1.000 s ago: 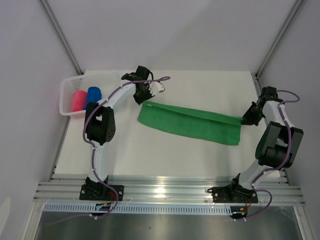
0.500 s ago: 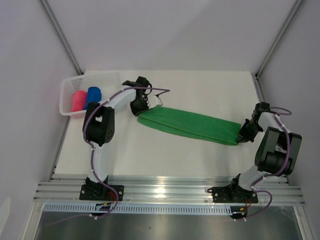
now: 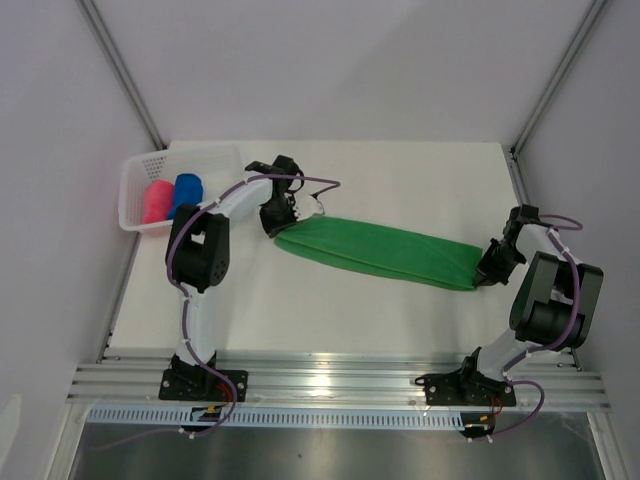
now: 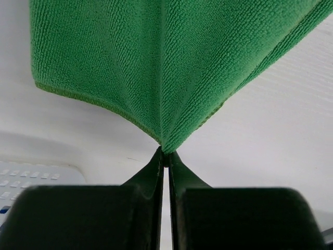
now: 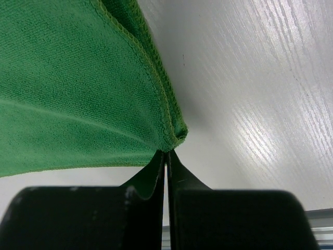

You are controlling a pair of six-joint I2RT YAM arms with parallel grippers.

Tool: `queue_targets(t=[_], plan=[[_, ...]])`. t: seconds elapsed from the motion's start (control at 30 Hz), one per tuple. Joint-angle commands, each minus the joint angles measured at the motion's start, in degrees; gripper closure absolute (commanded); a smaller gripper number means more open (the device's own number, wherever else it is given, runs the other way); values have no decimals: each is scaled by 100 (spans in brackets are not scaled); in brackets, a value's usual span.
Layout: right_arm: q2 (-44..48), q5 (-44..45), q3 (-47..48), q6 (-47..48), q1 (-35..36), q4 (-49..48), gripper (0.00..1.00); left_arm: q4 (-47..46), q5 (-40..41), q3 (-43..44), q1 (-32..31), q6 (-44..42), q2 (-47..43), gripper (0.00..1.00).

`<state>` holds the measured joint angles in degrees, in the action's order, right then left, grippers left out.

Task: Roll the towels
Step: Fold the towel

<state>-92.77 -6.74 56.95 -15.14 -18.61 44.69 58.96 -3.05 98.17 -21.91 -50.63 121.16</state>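
The green towel (image 3: 375, 252), folded into a long narrow band, is stretched slantwise across the table (image 3: 400, 175). The left gripper (image 3: 283, 230) and right gripper (image 3: 485, 272) each pinch 1 end, jaws clamped on the cloth.

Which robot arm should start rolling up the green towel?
Probably the right. Both the right gripper and left gripper pinch an end of the green towel, but rolling from the right carries it toward the basket.
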Motion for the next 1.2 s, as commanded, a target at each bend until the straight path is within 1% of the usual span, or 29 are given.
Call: queue_targets(t=[0.0, 0.17, 0.23, 0.27, 0.3, 0.33, 0.4, 0.47, 0.6, 0.73, 0.77, 0.87, 0.9, 0.93, 0.97, 1.07, 1.17], plan=[[-66, 156, 106, 63, -46, -21, 100, 273, -73, -35, -24, -140, -181, 96], [-66, 156, 88, 72, -46, -48, 100, 362, -64, -79, -50, -175, -190, 95], [-118, 147, 97, 55, -37, -30, 97, 397, -64, -105, -59, -184, -172, 89], [-136, 138, 106, 55, -37, -21, 91, 397, -47, -105, -59, -184, -163, 87], [-162, 147, 115, 55, -29, -4, 86, 380, -38, -140, -68, -175, -172, 78], [-162, 164, 141, 55, -29, 5, 79, 388, -47, -140, -68, -175, -181, 74], [-127, 226, 167, 55, -29, 66, 72, 397, -29, -149, -59, -175, -207, 68], [-75, 305, 246, 90, -29, 154, 68, 414, 23, -158, -59, -219, -277, 67], [110, 489, 448, 160, -29, 347, 66, 651, 199, -88, -41, -333, -444, 67], [382, 674, 738, 160, -29, 497, 66, 968, 165, 272, 20, -220, -497, 65], [470, 674, 808, 151, -20, 480, 66, 951, 103, 560, 29, 16, -462, 63], [515, 674, 757, 64, 15, 235, 66, 837, -256, 975, 38, 543, -313, 59], [480, 613, 687, 37, 15, 190, 66, 767, -292, 1072, 38, 902, -191, 56], [410, 447, 634, -24, 15, 155, 66, 653, -241, 1099, 20, 1054, -111, 56], [287, 411, 581, -51, 7, 93, 65, 600, -170, 1125, 12, 1334, -41, 56], [154, 340, 274, -147, -20, -108, 63, 555, -30, 1091, -6, 1713, 179, 55], [110, 191, -34, -235, -64, -346, 62, 485, 102, 915, -6, 1907, 276, 52]])
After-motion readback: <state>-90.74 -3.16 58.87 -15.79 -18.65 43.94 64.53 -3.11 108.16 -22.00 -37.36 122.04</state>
